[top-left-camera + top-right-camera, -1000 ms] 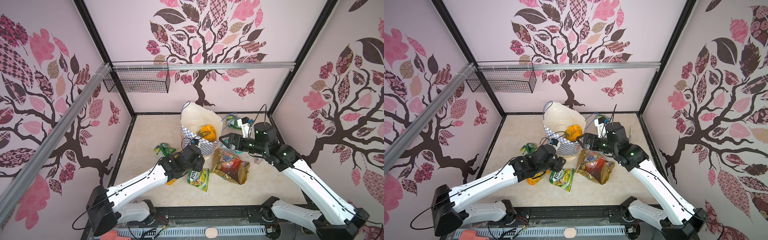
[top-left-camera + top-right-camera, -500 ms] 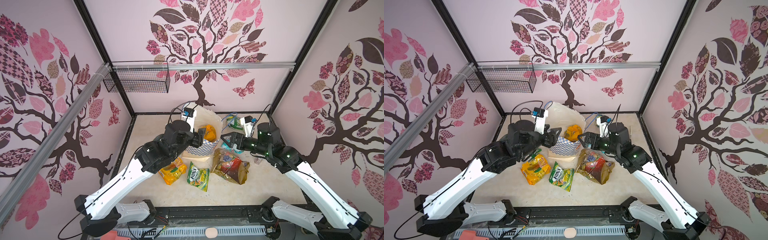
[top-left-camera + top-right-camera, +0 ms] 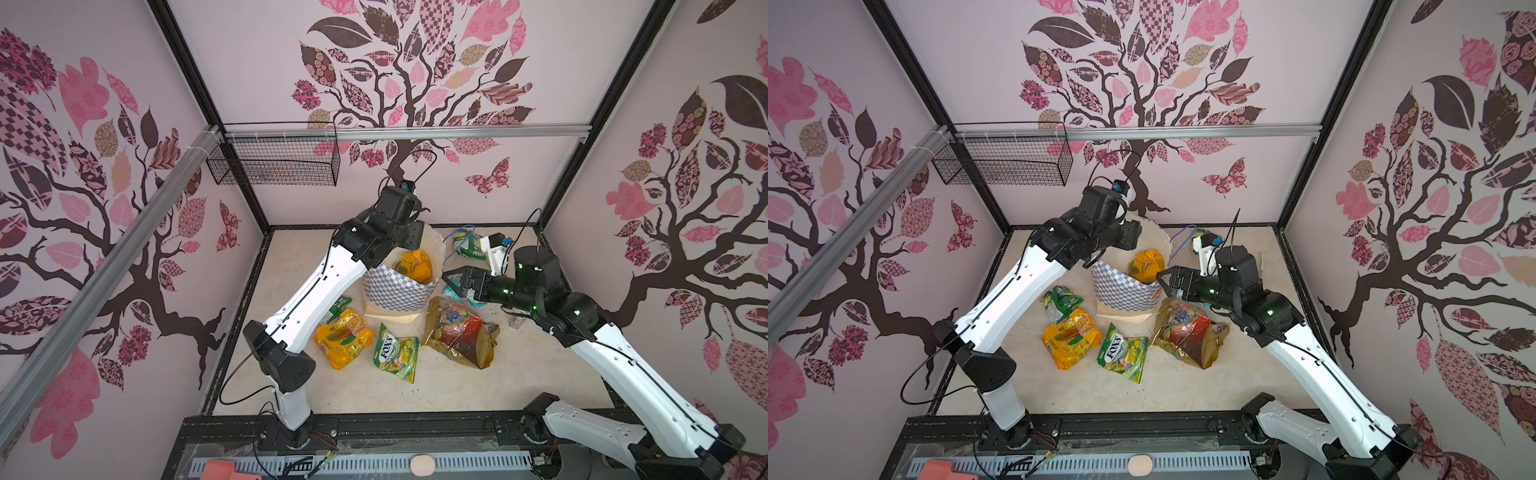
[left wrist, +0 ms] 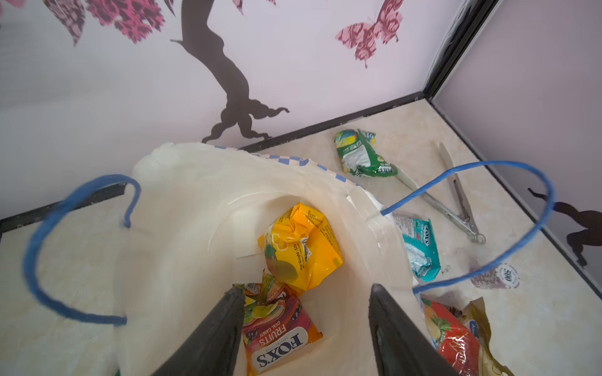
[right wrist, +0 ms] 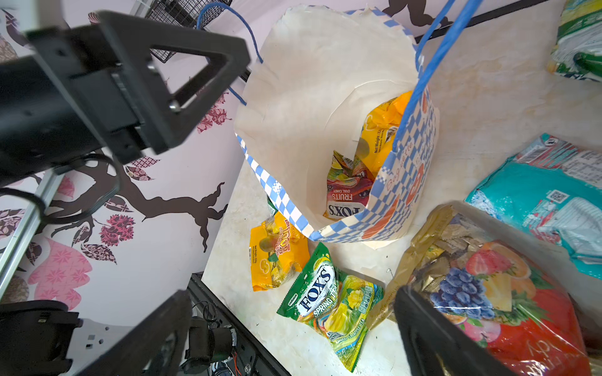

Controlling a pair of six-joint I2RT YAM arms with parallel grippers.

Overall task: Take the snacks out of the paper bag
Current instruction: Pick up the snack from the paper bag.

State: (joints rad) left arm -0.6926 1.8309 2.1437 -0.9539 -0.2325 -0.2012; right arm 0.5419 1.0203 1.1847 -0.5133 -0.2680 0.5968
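A: What lies nearest the front edge of the worktop?

B: Three snacks, already out. An orange-yellow packet lies toward the left. A green FOX'S Spring Tea packet is just beside it, and the larger gold-and-red clear pack lies to the right. A small green packet rests against the far side of the orange-yellow one.

A: And the paper bag?

B: The blue-and-white checked paper bag stands mid-worktop, just behind those packets, on its tan base with its mouth open. Two snacks lie inside, touching each other: a yellow-orange packet and a FOX'S Fruits candy packet.

A: The grippers?

B: The left gripper hangs over the bag's mouth with its fingers spread and nothing between them. The right gripper is close by the bag's right wall, above a teal packet. Its jaws are wide apart and empty. Whether it touches the bag, I cannot tell.

A: Farther back?

B: A blue cord handle loops out to the right of the bag. Another green FOX'S packet and metal tongs lie toward the far right corner. A small patterned disc marked 500 sits near the right edge. A black wire basket hangs on the far wall's rail, toward the left.
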